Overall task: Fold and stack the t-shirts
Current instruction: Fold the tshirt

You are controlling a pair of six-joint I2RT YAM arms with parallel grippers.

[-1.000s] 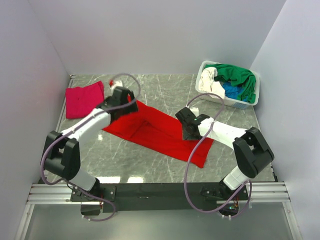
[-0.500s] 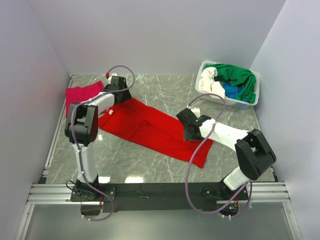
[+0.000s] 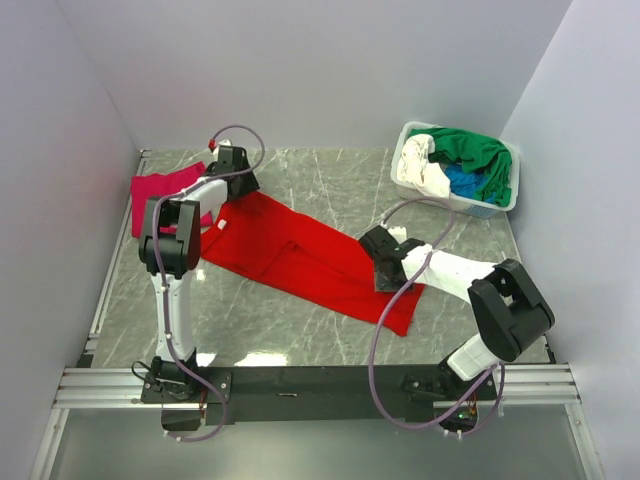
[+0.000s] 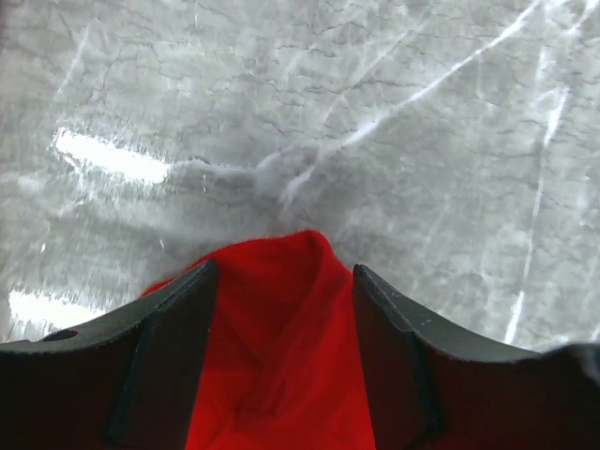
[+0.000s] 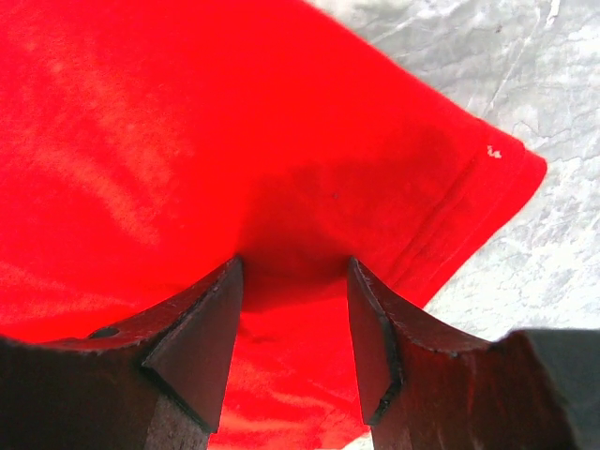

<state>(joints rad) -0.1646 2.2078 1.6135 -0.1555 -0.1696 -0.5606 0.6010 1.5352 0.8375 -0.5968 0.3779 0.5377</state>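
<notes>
Red t-shirt (image 3: 300, 255) lies spread centre, magenta t-shirt (image 3: 152, 190) folded left, green, white, blue t-shirts (image 3: 470, 165) heaped right.

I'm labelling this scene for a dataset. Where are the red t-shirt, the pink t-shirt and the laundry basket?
red t-shirt (image 3: 300, 255): top view, middle of the spread cloth.
pink t-shirt (image 3: 157, 190): top view, uncovered left part.
basket (image 3: 475, 206): top view, its near wall.
</notes>
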